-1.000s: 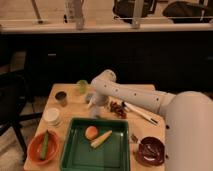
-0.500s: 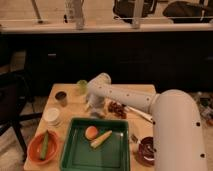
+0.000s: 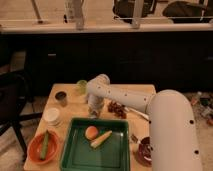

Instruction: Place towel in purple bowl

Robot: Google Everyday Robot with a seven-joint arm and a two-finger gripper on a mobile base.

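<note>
Jaws-wise, cannot tell spread from pinching. Gripper [image 3: 94, 110] pointing down just behind green tray [image 3: 69, 146], towel lost beneath it, hard to make out. Purple bowl [image 3: 143, 151] right of tray, partly hidden by arm [image 3: 170, 125].

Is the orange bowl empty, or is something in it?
Not empty: a long green thing lies in the orange bowl. The gripper is down at the table behind the green tray.
</note>
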